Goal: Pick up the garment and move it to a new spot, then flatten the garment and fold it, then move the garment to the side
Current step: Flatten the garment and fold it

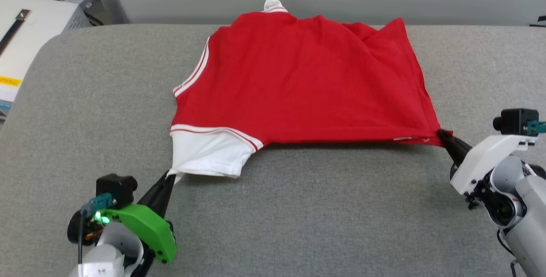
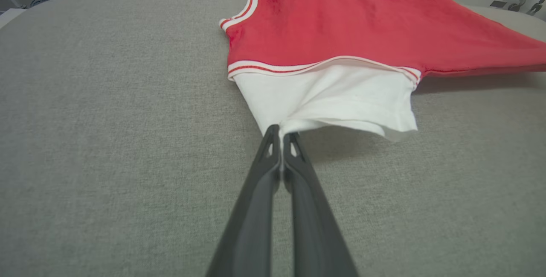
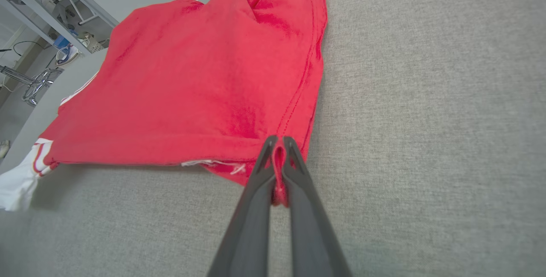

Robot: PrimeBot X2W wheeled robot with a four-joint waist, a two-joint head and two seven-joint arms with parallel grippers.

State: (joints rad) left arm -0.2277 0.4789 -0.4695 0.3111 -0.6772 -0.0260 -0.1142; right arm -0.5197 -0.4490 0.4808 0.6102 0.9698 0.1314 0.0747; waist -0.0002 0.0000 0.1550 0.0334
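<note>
Red jersey T-shirt with white sleeves (image 1: 298, 85) lies across the grey fabric table (image 1: 298, 208). Left gripper (image 1: 170, 177) clamps the sleeve hem, right gripper (image 1: 443, 134) the bottom corner; thin pinches could slip under tension.

The left hand (image 2: 281, 134) pinches the white sleeve edge of the garment (image 2: 367, 29), raised slightly above the grey table (image 2: 106, 119)
</note>
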